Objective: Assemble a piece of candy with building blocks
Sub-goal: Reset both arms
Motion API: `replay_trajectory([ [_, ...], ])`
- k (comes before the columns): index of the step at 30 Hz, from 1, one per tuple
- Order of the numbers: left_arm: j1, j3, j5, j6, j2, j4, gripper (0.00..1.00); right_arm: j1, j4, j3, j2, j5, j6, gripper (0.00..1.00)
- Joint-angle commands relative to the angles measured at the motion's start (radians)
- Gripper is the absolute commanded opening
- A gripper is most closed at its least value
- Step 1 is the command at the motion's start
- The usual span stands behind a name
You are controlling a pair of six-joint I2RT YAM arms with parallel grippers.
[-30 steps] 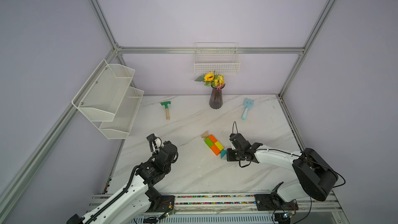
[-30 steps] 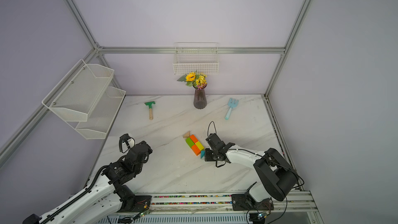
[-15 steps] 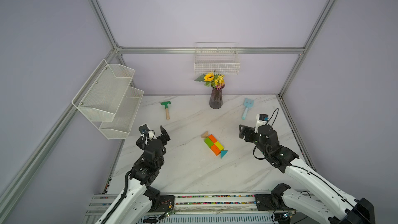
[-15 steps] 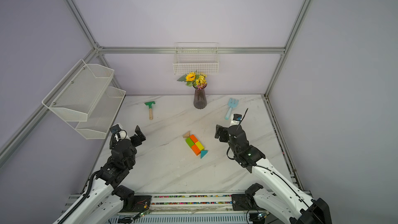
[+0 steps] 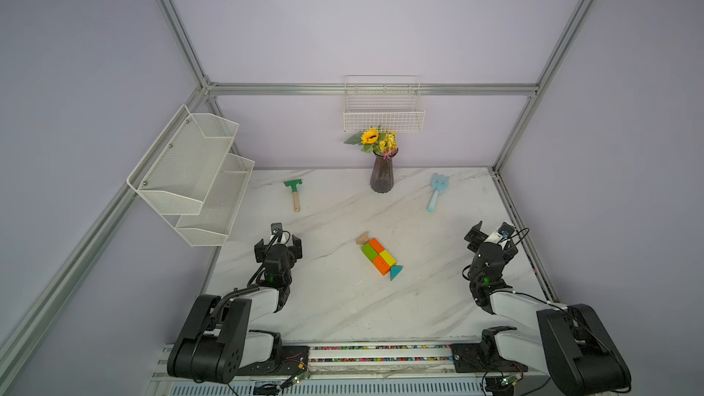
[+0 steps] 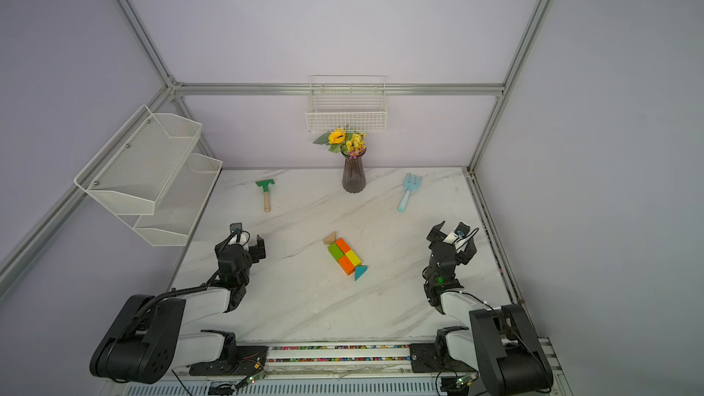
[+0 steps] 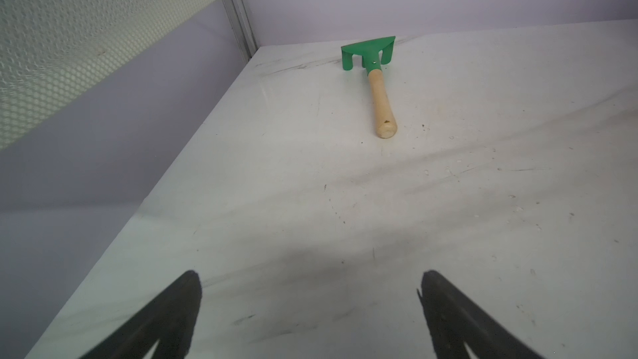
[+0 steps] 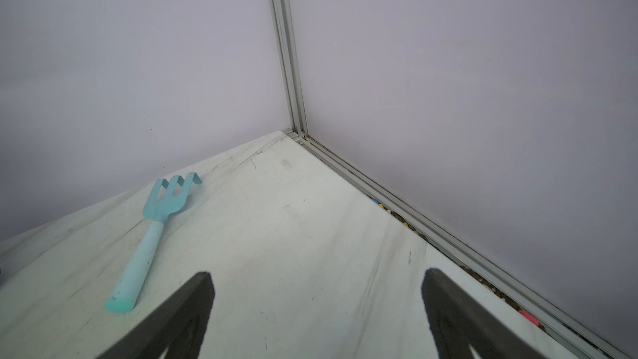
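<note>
The candy lies mid-table in both top views, a slanted rectangle of building blocks. Two orange blocks, a green one and a yellow one form its body. A tan triangle sits at the far end and a teal triangle at the near end. My left gripper stands open and empty well to the candy's left. To the candy's right, near the table edge, my right gripper is open and empty.
A green-headed toy rake lies beyond the left gripper. Beyond the right gripper lies a light blue toy fork. A vase of flowers stands at the back. A white mesh shelf overhangs the left edge; a wire basket hangs on the back wall.
Both grippers went from shut to open. The right gripper left the teal triangle and pulled back to the right side. The left arm swung to face the rake.
</note>
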State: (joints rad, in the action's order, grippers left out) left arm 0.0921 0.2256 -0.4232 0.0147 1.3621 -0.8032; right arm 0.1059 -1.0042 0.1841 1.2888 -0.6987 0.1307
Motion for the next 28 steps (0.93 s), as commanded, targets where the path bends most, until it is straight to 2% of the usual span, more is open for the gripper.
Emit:
replay_trajectory([
  [1, -0.032, 0.017, 0.065, -0.013, 0.125, -0.329, 1.00, -0.027, -0.396, -0.023, 0.131, 0.074, -0.107, 0.97],
  [4, -0.038, 0.054, 0.095, -0.037, 0.245, -0.400, 1.00, -0.062, -0.446, 0.006, 0.221, 0.210, -0.061, 0.98],
  [5, -0.038, 0.068, 0.100, -0.034, 0.229, -0.341, 1.00, -0.066, -0.468, 0.024, 0.275, 0.236, -0.067, 0.98],
  [6, -0.041, 0.093, 0.096, -0.014, 0.200, -0.241, 1.00, -0.067, -0.546, 0.042, 0.342, 0.264, -0.132, 0.97],
  [8, -0.050, 0.128, 0.090, 0.004, 0.196, -0.168, 1.00, -0.080, -0.440, 0.094, 0.374, 0.434, -0.155, 0.97],
  [9, -0.055, 0.137, 0.100, 0.000, 0.211, -0.178, 1.00, -0.100, -0.421, 0.120, 0.395, 0.436, -0.141, 0.97],
  [11, -0.075, 0.147, 0.139, 0.012, 0.211, -0.160, 1.00, -0.152, -0.263, 0.158, 0.352, 0.463, -0.042, 0.98],
  [13, -0.080, 0.152, 0.146, 0.016, 0.209, -0.142, 1.00, -0.154, -0.328, 0.143, 0.366, 0.460, -0.070, 0.98],
  [28, -0.080, 0.151, 0.143, 0.013, 0.206, -0.141, 1.00, -0.154, -0.289, 0.154, 0.360, 0.492, -0.075, 0.98],
])
